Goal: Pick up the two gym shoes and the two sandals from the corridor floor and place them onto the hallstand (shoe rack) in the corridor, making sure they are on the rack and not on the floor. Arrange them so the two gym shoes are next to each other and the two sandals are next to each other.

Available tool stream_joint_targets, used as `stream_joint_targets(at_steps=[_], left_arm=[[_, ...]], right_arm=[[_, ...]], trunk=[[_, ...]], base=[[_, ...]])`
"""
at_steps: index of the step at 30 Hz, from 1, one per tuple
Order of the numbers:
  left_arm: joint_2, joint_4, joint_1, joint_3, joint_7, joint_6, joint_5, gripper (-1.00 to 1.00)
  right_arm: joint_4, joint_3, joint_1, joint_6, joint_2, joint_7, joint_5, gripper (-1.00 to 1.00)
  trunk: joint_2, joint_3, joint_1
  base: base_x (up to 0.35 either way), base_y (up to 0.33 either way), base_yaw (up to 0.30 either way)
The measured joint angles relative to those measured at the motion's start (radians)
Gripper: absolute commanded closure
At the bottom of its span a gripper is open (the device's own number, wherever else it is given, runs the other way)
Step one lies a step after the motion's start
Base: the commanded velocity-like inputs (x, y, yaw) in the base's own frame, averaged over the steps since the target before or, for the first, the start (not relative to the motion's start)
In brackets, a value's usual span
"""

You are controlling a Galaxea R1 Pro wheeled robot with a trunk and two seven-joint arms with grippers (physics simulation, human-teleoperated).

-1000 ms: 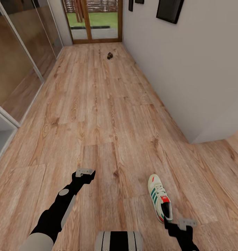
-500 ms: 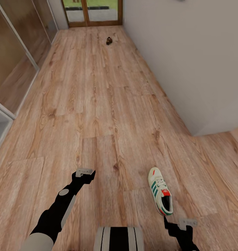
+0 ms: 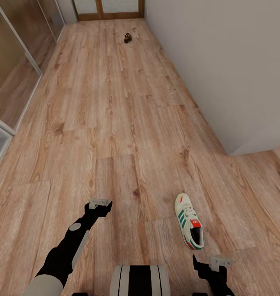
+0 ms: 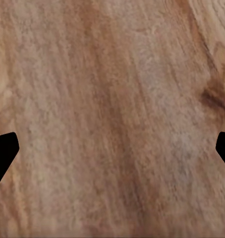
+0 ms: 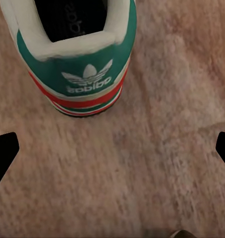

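One gym shoe (image 3: 189, 222), cream with teal stripes and a red tongue patch, lies on the corridor floor (image 3: 115, 123), toe pointing away from me. Its teal heel (image 5: 78, 64) sits just beyond my right gripper (image 5: 112, 153), which is open and empty. In the head view that right gripper (image 3: 214, 263) hovers right behind the heel. Open too, my left gripper (image 3: 99, 203) hangs over bare planks (image 4: 112, 109), well left of the shoe. Far down the corridor lies a small dark brown sandal (image 3: 127, 38). The hallstand is out of view.
A plain grey wall (image 3: 222, 61) runs along the right and ends at a corner (image 3: 228, 154) beyond the shoe. Glass panels with pale frames (image 3: 17, 61) line the left. A wood-framed door (image 3: 109, 10) closes the far end.
The head camera has tilted down, so the floor, shoe and sandal sit higher in the picture. Both arms keep their places and the shoe has not moved on the floor.
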Motion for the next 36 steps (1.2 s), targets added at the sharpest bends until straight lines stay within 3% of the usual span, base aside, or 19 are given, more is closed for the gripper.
stream_joint_targets(at_steps=[4, 10, 36], left_arm=[[0.0, 0.0, 0.0, 0.0, 0.0, 0.0, 0.0, -1.0], [0.0, 0.0, 0.0, 0.0, 0.0, 0.001, 0.0, -1.0], [0.0, 0.0, 0.0, 0.0, 0.0, 0.0, 0.0, -1.0]], right_arm=[[0.0, 0.0, 0.0, 0.0, -0.001, 0.0, 0.0, -1.0], [0.0, 0.0, 0.0, 0.001, -0.001, 0.0, 0.0, -1.0], [0.0, 0.001, 0.0, 0.0, -0.001, 0.0, 0.0, -1.0]], trunk=[[0.0, -0.003, 0.0], [-0.001, -0.027, 0.003], [-0.001, -0.032, 0.003]], base=[[0.0, 0.0, 0.0], [0.0, 0.0, 0.001], [0.032, 0.004, 0.02]])
